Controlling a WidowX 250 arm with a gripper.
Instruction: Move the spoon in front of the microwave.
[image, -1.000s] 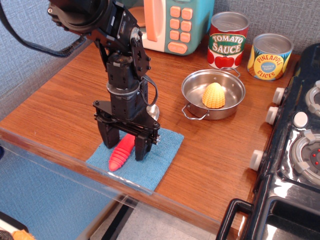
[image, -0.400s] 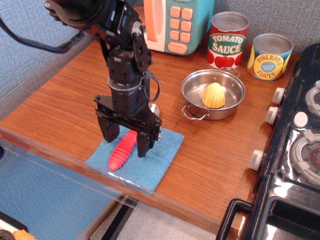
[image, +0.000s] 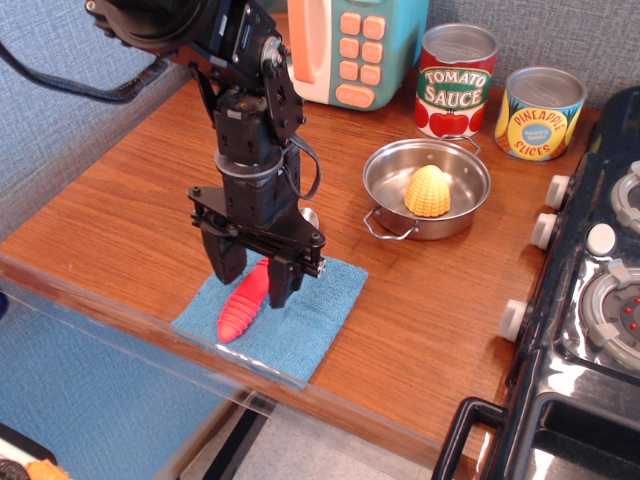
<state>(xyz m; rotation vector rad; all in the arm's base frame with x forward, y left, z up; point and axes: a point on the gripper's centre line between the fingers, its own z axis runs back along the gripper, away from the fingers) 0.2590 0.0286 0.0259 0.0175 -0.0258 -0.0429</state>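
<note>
The spoon lies on a blue cloth (image: 312, 318) near the table's front edge. Its ribbed red-pink handle (image: 238, 310) points toward the front, and its silver bowl (image: 308, 217) peeks out behind the arm. My gripper (image: 254, 276) stands upright over the handle, a finger on each side, with the jaws partly open around it. The spoon still rests on the cloth. The microwave (image: 385, 45), teal with salmon-pink buttons, stands at the back of the table, well behind the gripper.
A steel pan (image: 385, 165) holding a yellow corn toy (image: 427, 192) sits right of the gripper. A tomato sauce can (image: 455, 82) and a pineapple can (image: 540, 113) stand at the back right. A black toy stove (image: 590, 300) fills the right side. A clear barrier (image: 150, 340) runs along the front edge.
The jaws have narrowed a little from a wide stance but are still open around the spoon's handle. The gripper has stayed over the cloth and the spoon has not moved.
</note>
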